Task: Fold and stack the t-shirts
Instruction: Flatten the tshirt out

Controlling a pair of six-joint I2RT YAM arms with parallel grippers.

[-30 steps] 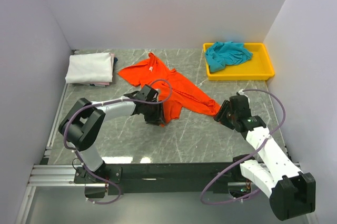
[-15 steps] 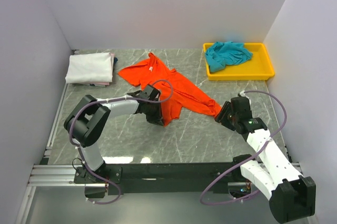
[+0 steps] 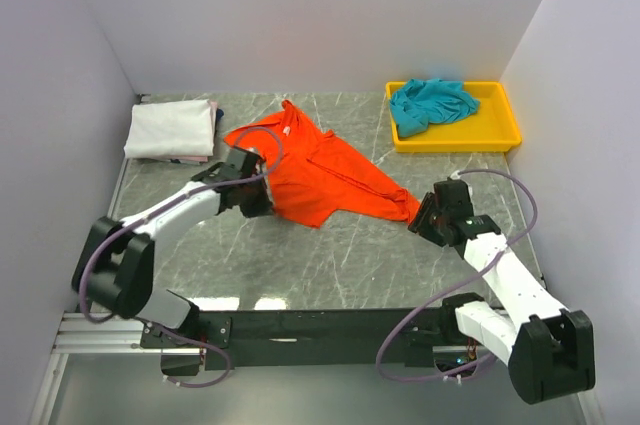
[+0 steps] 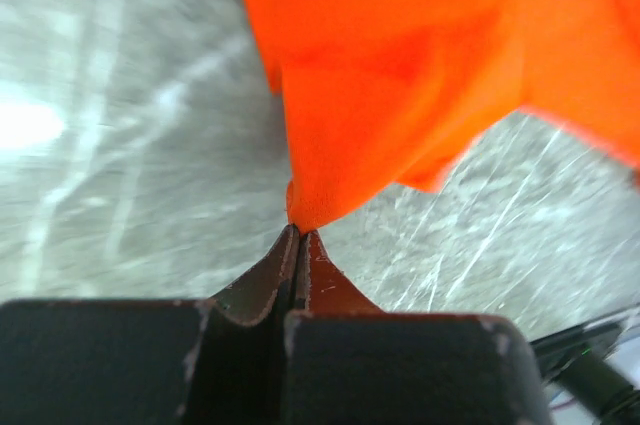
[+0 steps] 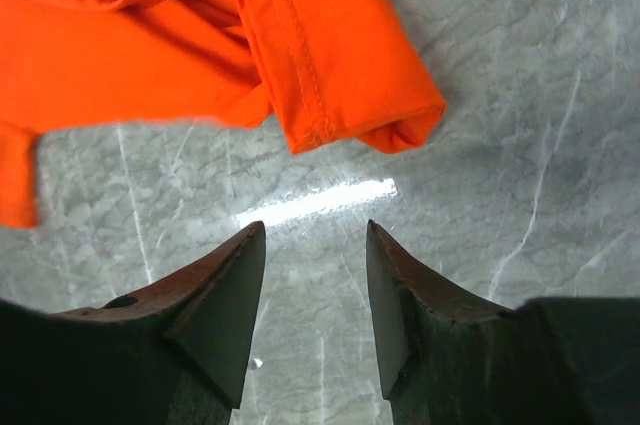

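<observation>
orange t-shirt point(image 3: 320, 180) pinched in left gripper point(image 4: 297, 235), just beyond parted right gripper point(image 5: 310, 275)

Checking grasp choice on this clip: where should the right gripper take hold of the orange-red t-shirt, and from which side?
Grip the hemmed corner of the orange-red t-shirt lying nearest the right gripper. It is doubled over on the table and pokes out clear of the rest, so probably come in from the near right, open jaws straddling it.

An orange-red t-shirt point(image 3: 320, 175), teal t-shirt point(image 3: 432, 103), white t-shirt point(image 3: 170, 129) — yellow tray point(image 3: 455, 143), grey-veined table point(image 3: 350, 255).
</observation>
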